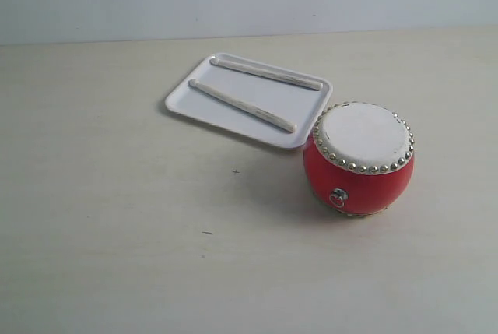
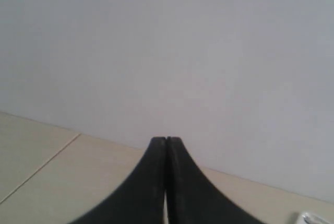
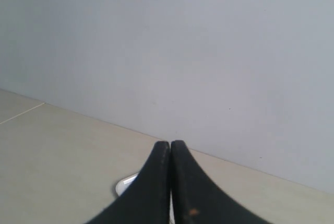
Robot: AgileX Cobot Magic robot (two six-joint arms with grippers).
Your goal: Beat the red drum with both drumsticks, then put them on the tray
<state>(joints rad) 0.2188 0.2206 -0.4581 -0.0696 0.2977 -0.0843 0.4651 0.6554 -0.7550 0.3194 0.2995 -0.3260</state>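
Pale beige table below a plain wall carried the white tray toward its far edge, with one drumstick lying along the tray's far rim and the other drumstick across its middle, apart. The red drum stood upright just beside the tray's right corner. I read the left gripper and right gripper as clenched, jaws pressed together, grasping nothing.
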